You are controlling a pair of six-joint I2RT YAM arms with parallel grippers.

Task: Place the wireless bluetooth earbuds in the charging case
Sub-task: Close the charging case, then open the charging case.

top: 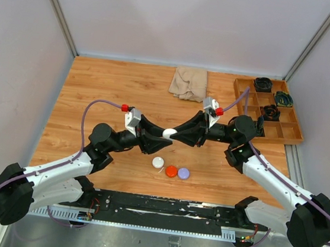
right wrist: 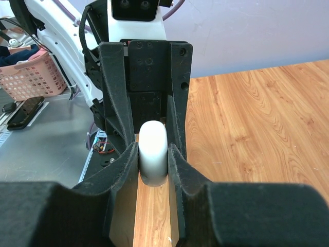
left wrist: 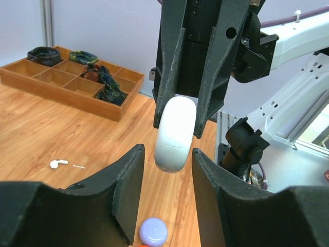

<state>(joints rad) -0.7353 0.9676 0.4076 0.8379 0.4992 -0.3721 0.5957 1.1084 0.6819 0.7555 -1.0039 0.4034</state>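
The white charging case (top: 168, 133) hangs closed above the table's middle, where both arms meet. My right gripper (right wrist: 153, 149) is shut on the charging case (right wrist: 153, 146), clamping its flat sides. In the left wrist view the case (left wrist: 175, 135) hangs end-down from the right gripper's fingers (left wrist: 167, 77). My left gripper (left wrist: 167, 152) is open, its fingers flanking the case's lower end with a gap on each side. One white stemmed earbud (left wrist: 58, 163) lies on the wood to the left. I see another white earbud by the white puck.
A white puck (top: 158, 162), an orange puck (top: 171, 171) and a purple puck (top: 184, 173) lie in a row below the grippers. A beige cloth (top: 188, 83) lies at the back. A wooden divided tray (top: 282, 139) holding dark coiled items stands at the back right.
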